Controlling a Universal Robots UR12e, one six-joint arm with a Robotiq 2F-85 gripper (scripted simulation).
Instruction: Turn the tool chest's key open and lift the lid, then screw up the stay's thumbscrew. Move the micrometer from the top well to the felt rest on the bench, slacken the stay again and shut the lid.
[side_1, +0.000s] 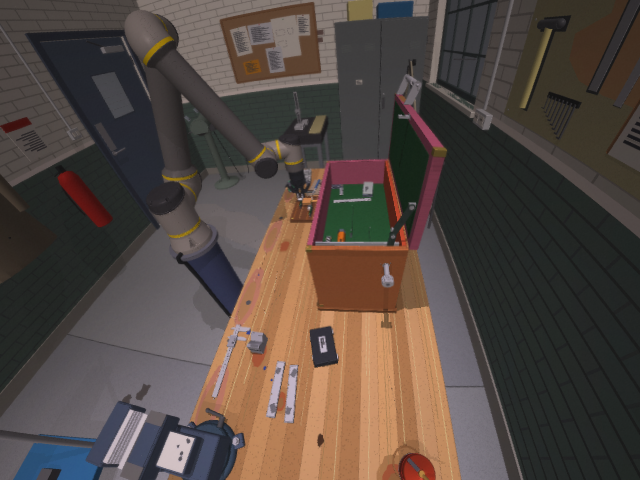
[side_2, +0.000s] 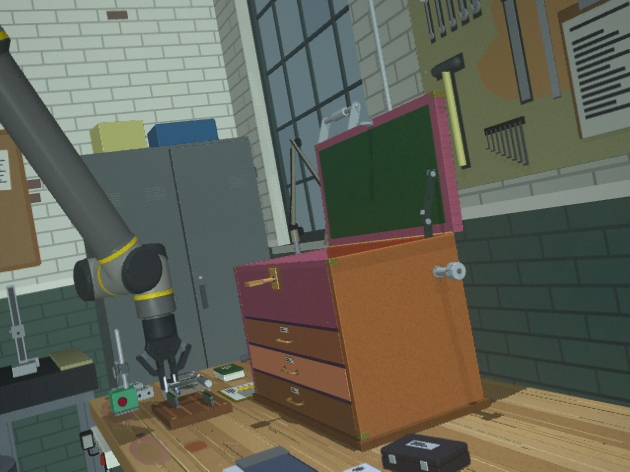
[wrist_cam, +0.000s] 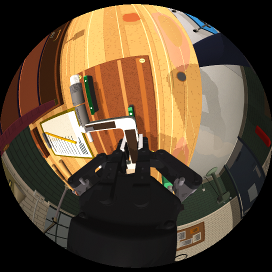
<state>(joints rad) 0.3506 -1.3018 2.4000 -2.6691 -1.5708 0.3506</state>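
My gripper (wrist_cam: 132, 149) (side_2: 170, 382) (side_1: 301, 195) hangs low over the felt rest (side_2: 190, 407) (wrist_cam: 119, 101) at the far left end of the bench, and its fingers are closed on the frame of the micrometer (wrist_cam: 101, 119) (side_2: 187, 382). The micrometer's thimble points toward the near end of the bench, beside the green pad on the rest's chest side. The tool chest (side_2: 366, 325) (side_1: 362, 232) stands with its lid (side_2: 386, 173) (side_1: 413, 160) raised. The stay (side_2: 428, 203) (side_1: 400, 225) props the lid. The thumbscrew (side_2: 450, 270) (side_1: 387, 276) sticks out of the chest's side. The key (side_2: 262, 281) is on the chest's front.
A black case (side_1: 323, 346) (side_2: 424, 452) lies on the bench in front of the chest. A clipboard (wrist_cam: 66, 138) and a small book (side_2: 229, 372) lie between rest and chest. A green-based gauge stand (side_2: 122, 391) is left of the rest. Calipers (side_1: 227, 361) and a vise (side_1: 155, 449) sit at the near end.
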